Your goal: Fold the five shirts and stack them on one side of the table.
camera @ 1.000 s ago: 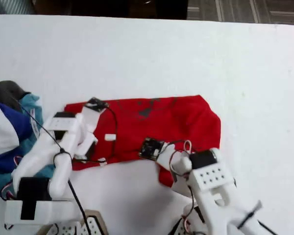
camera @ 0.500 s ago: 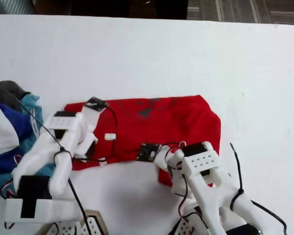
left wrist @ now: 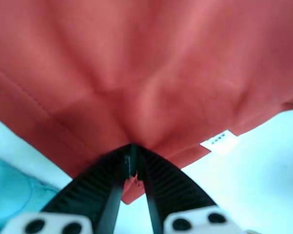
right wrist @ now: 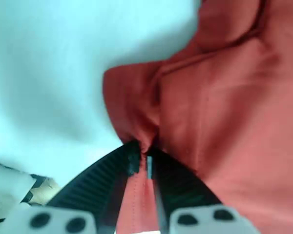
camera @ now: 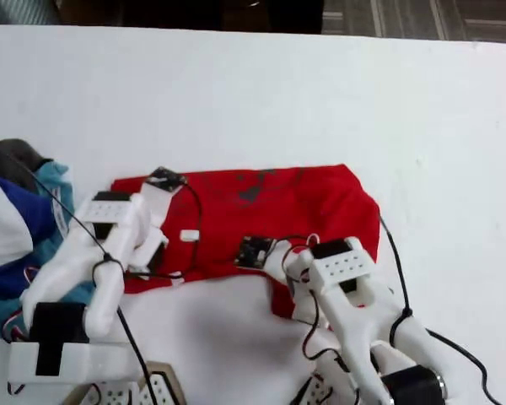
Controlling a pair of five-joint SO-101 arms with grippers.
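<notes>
The left gripper (left wrist: 132,152) has its two black, ribbed fingers (left wrist: 101,181) pressed together on a small pinch of the red shirt (camera: 295,207), so it is closed on the cloth. The pinch is at the shirt's edge, where a stitched hem runs along the border, and the fabric rises from the tips in soft, shallow folds. A small white tag (left wrist: 219,142) sticks out from the shirt's edge near this gripper, over the bare table. A bit of teal cloth (left wrist: 7,187) lies just beside the gripper, apart from the red edge.

The right gripper (right wrist: 142,157) is also closed on the red shirt, its ribbed black fingers meeting on a bunched fold at a loose corner. From there the cloth spreads away in broad creases, with a seam line across it.

From above, the red shirt lies near the middle of the white table (camera: 236,93) as a rough, wide rectangle with rounded corners and a dark print near its far edge. The left arm is over one end of it and the right arm is at its near edge, towards the other end. Both arms are white plastic with black cables. A heap of shirts (camera: 17,215) in blue, teal, white and dark grey sits crumpled at the table's edge beside the left arm, close to the red shirt
</notes>
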